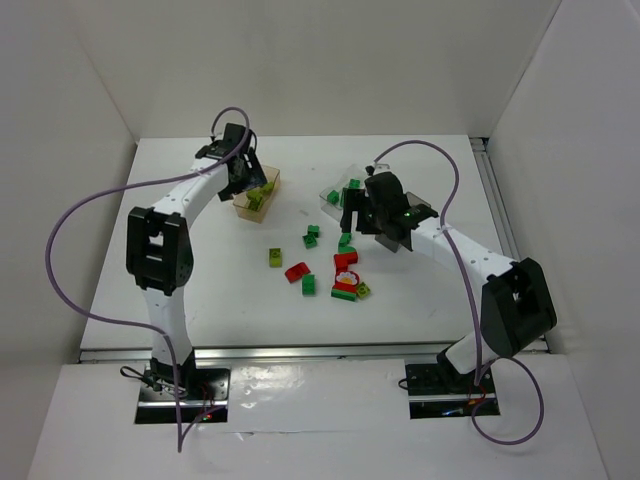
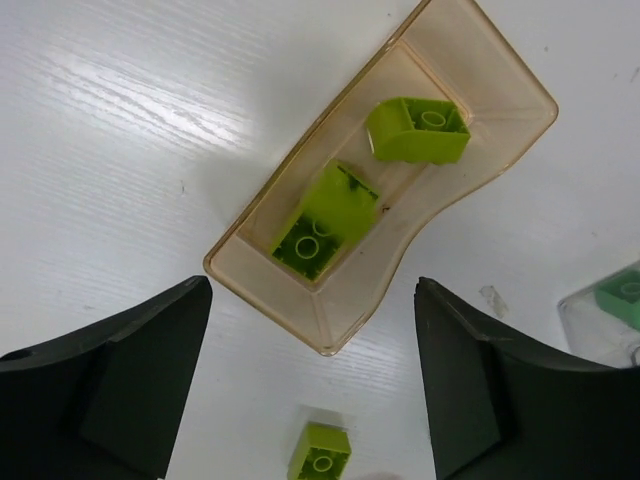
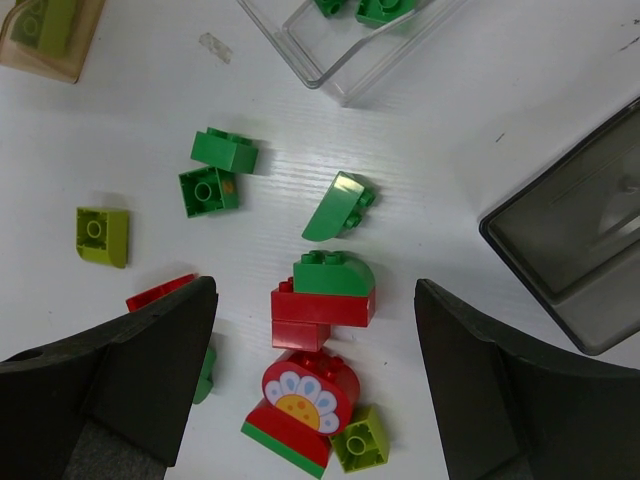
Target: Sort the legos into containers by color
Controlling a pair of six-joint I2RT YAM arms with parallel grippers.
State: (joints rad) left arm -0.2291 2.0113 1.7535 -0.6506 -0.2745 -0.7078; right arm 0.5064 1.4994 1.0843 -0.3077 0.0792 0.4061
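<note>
Jaws of the right claw (image 3: 314, 285) stand wide apart with nothing between them, hanging over a dark green brick (image 3: 333, 272) that sits against a red brick (image 3: 322, 305); whether the two are clipped together I cannot tell. The likely step is picking that green one, so it is best to come down square, pinch only its flat sides, and keep off the red piece and the flower brick (image 3: 300, 392) just beside it. Its home looks to be the clear tub (image 3: 340, 80), which holds green bricks (image 3: 385, 8), further up the desk (image 3: 480, 140). The smoky grey tub (image 3: 570, 235) to the side shows nothing inside. The left claw (image 2: 312, 285), also apart and empty, hangs over the amber tub (image 2: 490, 70) with three lime bricks (image 2: 420, 128) in it; another lime brick (image 2: 320, 452) lies loose near it.
</note>
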